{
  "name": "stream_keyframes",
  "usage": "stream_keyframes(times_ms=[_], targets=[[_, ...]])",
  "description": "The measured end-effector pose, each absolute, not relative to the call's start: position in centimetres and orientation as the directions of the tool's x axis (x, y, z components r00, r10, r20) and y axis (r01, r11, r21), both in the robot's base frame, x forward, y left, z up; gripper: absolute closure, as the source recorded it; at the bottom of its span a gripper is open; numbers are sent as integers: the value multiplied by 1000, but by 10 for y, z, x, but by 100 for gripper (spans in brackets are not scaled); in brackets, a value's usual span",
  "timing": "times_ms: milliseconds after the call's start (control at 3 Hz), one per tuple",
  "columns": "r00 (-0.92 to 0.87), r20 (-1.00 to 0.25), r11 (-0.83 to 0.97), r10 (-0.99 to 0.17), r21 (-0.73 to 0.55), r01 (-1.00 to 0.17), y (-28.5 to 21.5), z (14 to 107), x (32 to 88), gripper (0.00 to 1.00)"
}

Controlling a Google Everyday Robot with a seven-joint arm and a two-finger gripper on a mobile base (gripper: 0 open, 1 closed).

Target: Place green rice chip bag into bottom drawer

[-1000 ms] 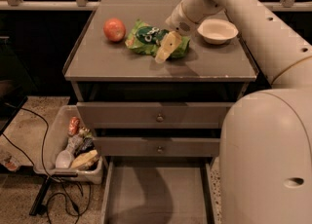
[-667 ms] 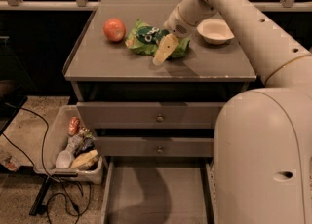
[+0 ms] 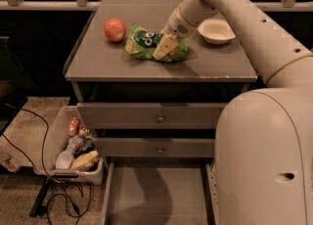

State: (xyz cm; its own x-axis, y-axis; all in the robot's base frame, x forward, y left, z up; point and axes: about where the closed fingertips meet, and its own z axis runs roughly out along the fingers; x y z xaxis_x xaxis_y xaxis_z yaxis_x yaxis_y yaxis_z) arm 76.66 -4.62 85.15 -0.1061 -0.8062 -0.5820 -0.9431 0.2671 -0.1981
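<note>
Hardly anything has moved since a second ago: my claw (image 3: 165, 47) has only sunk a touch and partly closed over the green rice chip bag (image 3: 142, 40), which has not shifted. The bag lies crumpled near the middle of the table (image 3: 98, 65), closer to the front edge than the back. A red apple (image 3: 114, 29) sits just beside it toward the back left corner, and a white bowl (image 3: 216, 31) sits toward the back right. My arm reaches in from the right, and the claw rests on the bag's right half. The claw is about half open and still closing; I cannot tell whether it grips the foil yet.

The bottom drawer (image 3: 156, 194) stands pulled out below the front edge, its floor bare.

To do this well, I judge I should pinch a firm fold of foil rather than the slippery flat face, lift straight up clear of the apple, carry it out past the front edge, then lower it over the drawer's middle.
</note>
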Motion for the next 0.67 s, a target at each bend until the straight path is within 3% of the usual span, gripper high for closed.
stream_keyframes(times_ms=[667], targets=[[-106, -582, 267, -806, -198, -943, -46, 851, 767, 88]])
